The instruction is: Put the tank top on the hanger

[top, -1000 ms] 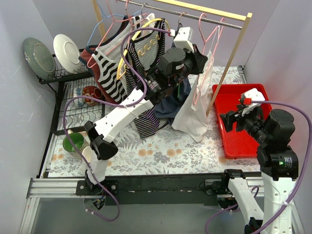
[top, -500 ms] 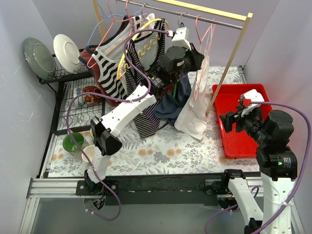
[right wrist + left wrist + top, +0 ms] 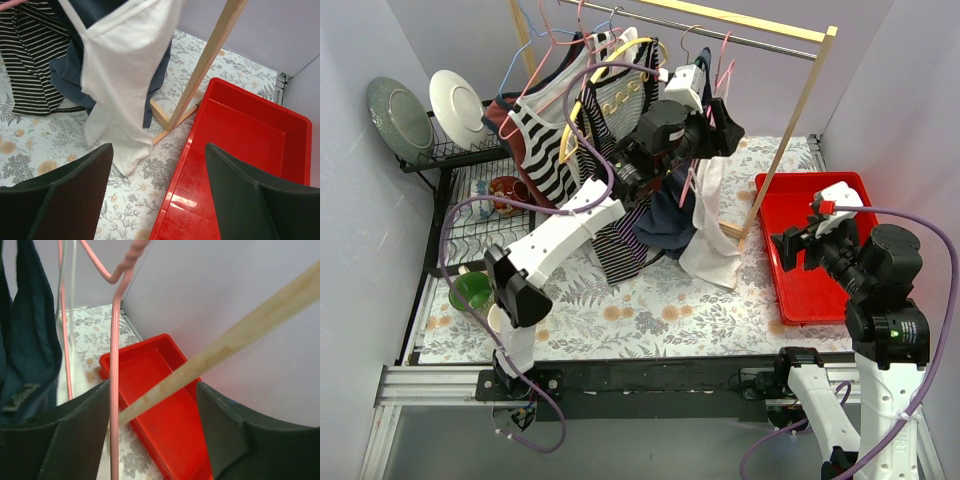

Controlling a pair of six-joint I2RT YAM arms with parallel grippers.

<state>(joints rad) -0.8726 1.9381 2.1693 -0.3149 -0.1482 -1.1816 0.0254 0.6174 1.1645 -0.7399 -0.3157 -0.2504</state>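
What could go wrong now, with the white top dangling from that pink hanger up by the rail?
The tank top hangs in a narrow bunch with its lower end on the table, so it could slide off the hanger. The hanger's wire runs between the open fingers of the left gripper, so a sideways pull might snag it. The wooden post is close and could get bumped.

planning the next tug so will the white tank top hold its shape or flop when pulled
Probably floppy: the tank top hangs in limp folds, its hem crumpled on the table. Likely light, as one narrow strap seems to carry it.
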